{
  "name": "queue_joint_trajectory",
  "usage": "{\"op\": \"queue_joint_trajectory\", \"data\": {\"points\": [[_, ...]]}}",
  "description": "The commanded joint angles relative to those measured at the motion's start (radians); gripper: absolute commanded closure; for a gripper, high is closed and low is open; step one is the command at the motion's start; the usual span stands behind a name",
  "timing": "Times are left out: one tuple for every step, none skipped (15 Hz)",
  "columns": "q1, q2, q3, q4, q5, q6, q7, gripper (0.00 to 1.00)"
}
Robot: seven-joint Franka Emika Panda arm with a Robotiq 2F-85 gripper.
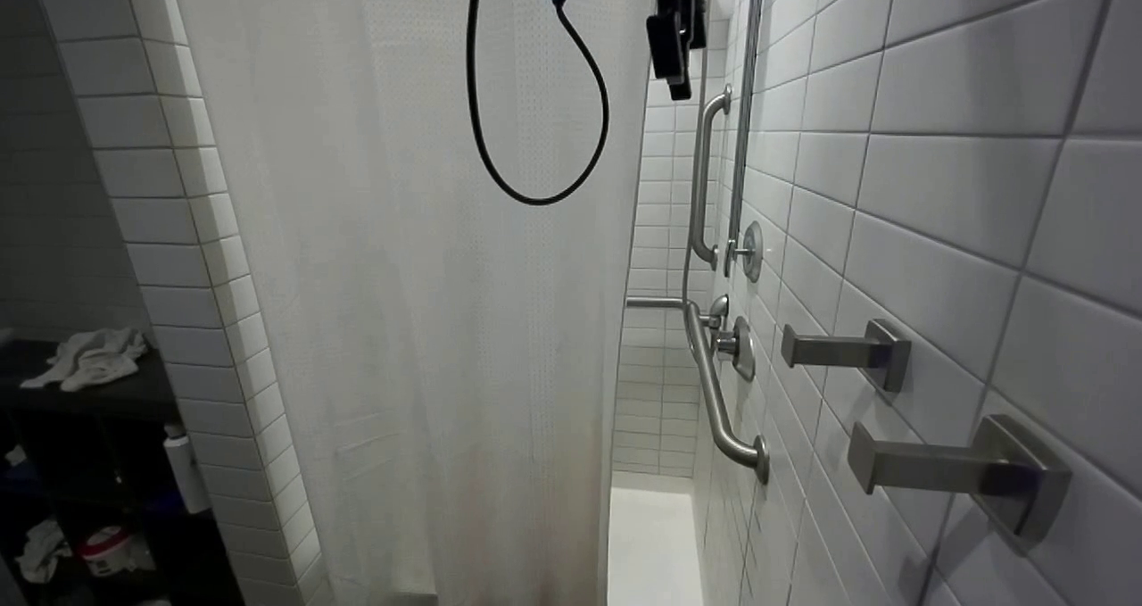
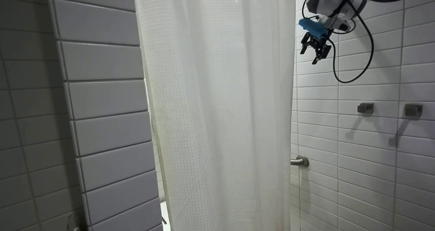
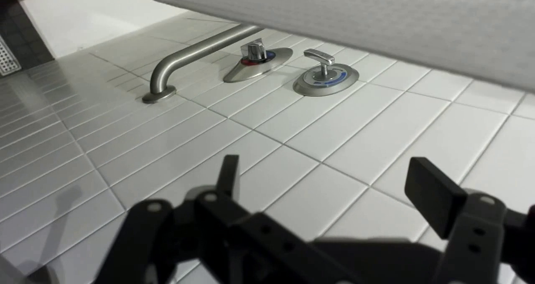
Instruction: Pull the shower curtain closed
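The shower curtain (image 1: 428, 294) hung with dark fingers (image 1: 666, 48) and a grab bar (image 1: 715, 401) to its right, a bench (image 1: 134, 399) bearing cloth (image 1: 96, 357) to its left.

Two metal hooks (image 1: 946, 469) jut from the white tiled wall (image 1: 964, 195). In the wrist view, two valves (image 3: 326, 80) sit near a bent steel grab bar (image 3: 200, 49). A crumpled white cloth (image 1: 94, 356) lies on a dark desk (image 1: 98, 400).
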Motion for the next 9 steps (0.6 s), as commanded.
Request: {"op": "queue_joint_trajectory", "data": {"points": [[0.039, -0.189, 0.023, -0.193, -0.175, 0.018, 0.014, 0.0], [0.041, -0.237, 0.038, -0.235, -0.225, 0.011, 0.013, 0.0], [0.041, -0.28, 0.054, -0.271, -0.269, 0.005, 0.011, 0.0], [0.04, -0.323, 0.071, -0.305, -0.302, -0.005, 0.002, 0.0], [0.041, -0.363, 0.091, -0.337, -0.326, -0.018, -0.009, 0.0], [0.044, -0.403, 0.108, -0.366, -0.339, -0.041, -0.026, 0.0], [0.056, -0.441, 0.121, -0.393, -0.329, -0.081, -0.055, 0.0], [0.065, -0.472, 0.135, -0.405, -0.325, -0.136, -0.081, 0.0], [0.078, -0.499, 0.152, -0.424, -0.316, -0.175, -0.108, 0.0]]}}
